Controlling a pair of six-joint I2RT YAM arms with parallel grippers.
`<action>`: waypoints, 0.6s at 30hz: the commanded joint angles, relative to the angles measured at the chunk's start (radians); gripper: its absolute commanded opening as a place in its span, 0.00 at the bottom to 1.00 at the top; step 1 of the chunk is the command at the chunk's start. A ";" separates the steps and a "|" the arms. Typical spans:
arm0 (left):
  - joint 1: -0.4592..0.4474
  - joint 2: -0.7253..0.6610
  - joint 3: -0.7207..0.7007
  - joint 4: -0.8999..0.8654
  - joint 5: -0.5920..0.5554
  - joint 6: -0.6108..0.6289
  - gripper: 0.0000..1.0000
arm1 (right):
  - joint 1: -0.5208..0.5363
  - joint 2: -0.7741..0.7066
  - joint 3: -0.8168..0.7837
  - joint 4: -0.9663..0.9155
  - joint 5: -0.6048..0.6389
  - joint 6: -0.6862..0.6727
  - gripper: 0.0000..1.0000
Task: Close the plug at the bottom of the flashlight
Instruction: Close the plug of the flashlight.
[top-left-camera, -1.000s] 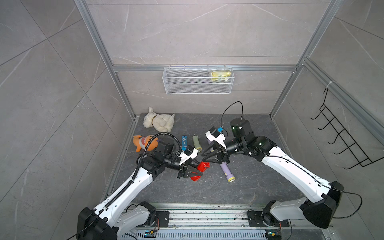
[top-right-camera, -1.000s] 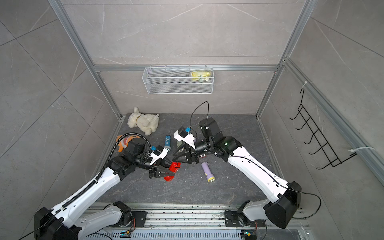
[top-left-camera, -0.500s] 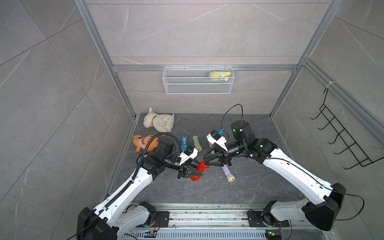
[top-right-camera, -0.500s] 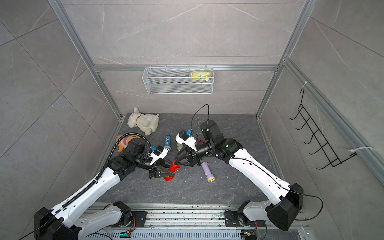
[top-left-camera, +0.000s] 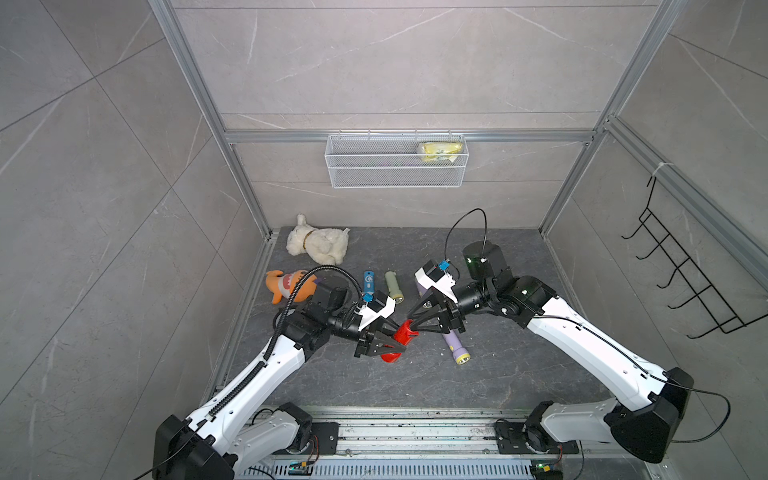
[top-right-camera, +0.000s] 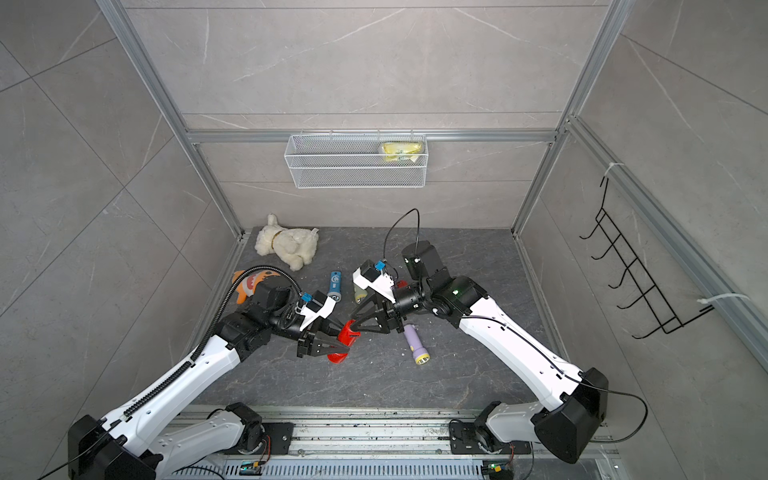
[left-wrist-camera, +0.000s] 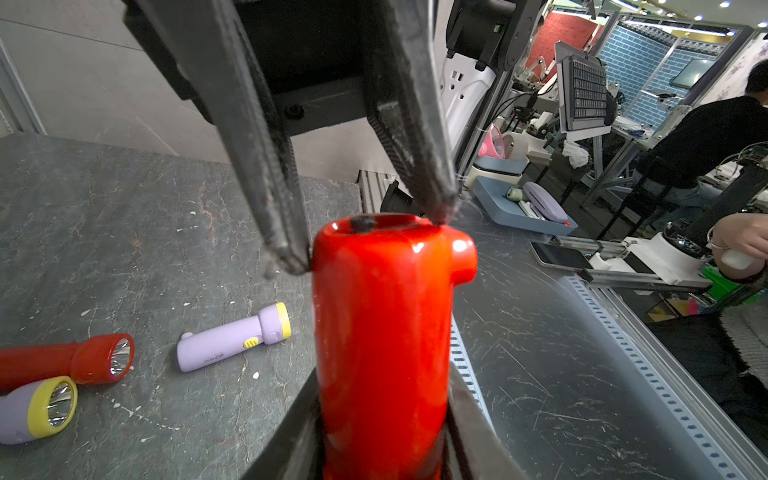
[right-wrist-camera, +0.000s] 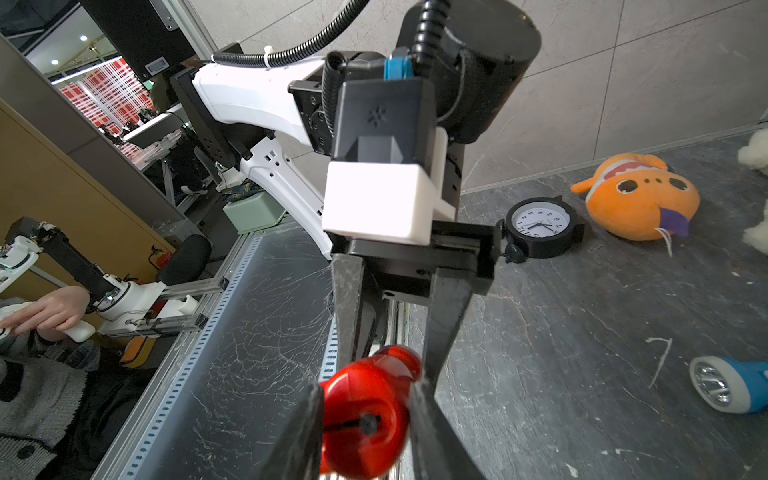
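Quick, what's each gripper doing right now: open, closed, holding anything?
Left gripper: closed on the red flashlight, around its body.
Right gripper: closed on that flashlight's tail end.

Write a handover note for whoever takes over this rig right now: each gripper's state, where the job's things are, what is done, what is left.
Left gripper: shut on the red flashlight, gripping its body.
Right gripper: closed around the flashlight's tail end, a finger on each side.
Plug: a dark spot shows on the tail face; I cannot tell whether the plug is seated.
Done: both grippers are on the flashlight, with the tail end facing the right gripper.
Left: probably press the plug home, check that it sits flush, then set the flashlight down.
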 joint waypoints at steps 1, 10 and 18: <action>0.003 -0.030 0.054 0.020 0.045 0.023 0.00 | -0.001 -0.018 -0.011 -0.061 -0.031 -0.037 0.37; 0.003 -0.025 0.055 0.018 0.054 0.021 0.00 | -0.003 0.021 -0.007 -0.045 -0.063 -0.030 0.27; 0.003 -0.033 0.052 0.018 0.051 0.022 0.00 | -0.010 0.039 -0.016 -0.040 -0.077 -0.038 0.12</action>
